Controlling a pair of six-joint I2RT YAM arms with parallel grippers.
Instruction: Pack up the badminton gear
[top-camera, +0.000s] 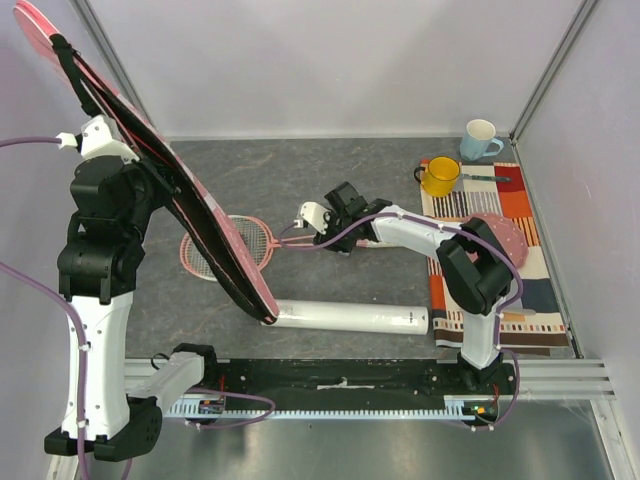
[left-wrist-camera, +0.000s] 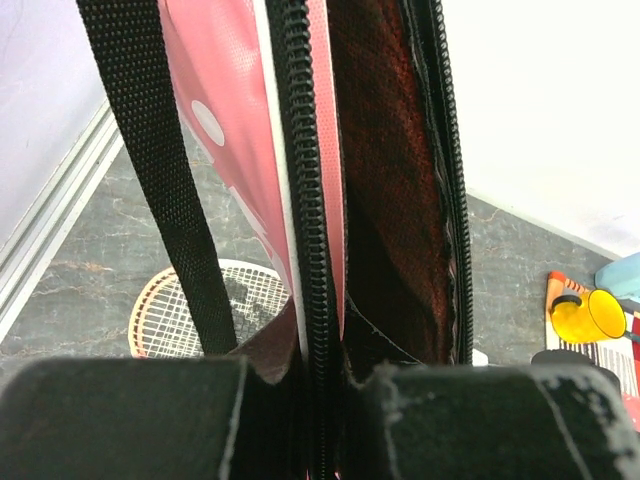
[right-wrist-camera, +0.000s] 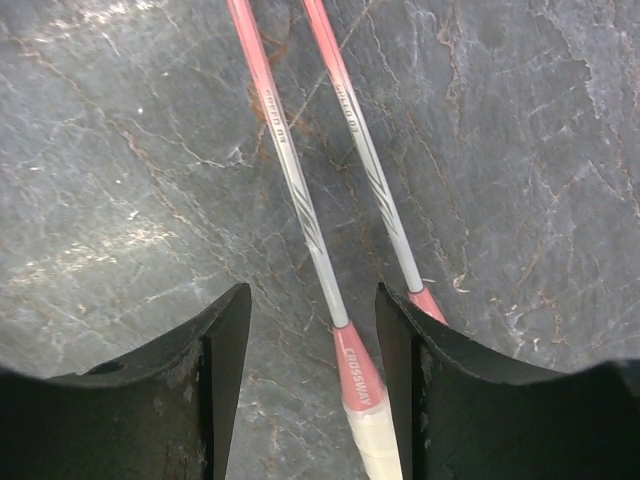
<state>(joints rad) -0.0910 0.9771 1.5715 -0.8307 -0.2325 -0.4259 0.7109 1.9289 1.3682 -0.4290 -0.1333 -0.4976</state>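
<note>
Rackets (right-wrist-camera: 298, 195) number two; one tube (top-camera: 350, 318), one bag (top-camera: 200, 215), two cups (top-camera: 440, 176).

My right gripper (right-wrist-camera: 312, 292) has fingers (right-wrist-camera: 215, 385) of matt black plastic, scuffed pale at the edges. Under them the table (right-wrist-camera: 120, 150) looks like dark grey stone, veined and dull. The racket shafts (right-wrist-camera: 299, 200) are smooth and glossy, painted pink and silver. The handle (right-wrist-camera: 378, 440) is wrapped in white tape. The racket bag (left-wrist-camera: 215, 120) is shiny pink outside and fuzzy dark-red cloth inside, with a black woven strap (left-wrist-camera: 160, 190) and a black toothed zip (left-wrist-camera: 305, 200). The tube (top-camera: 350, 318) is smooth white.
</note>
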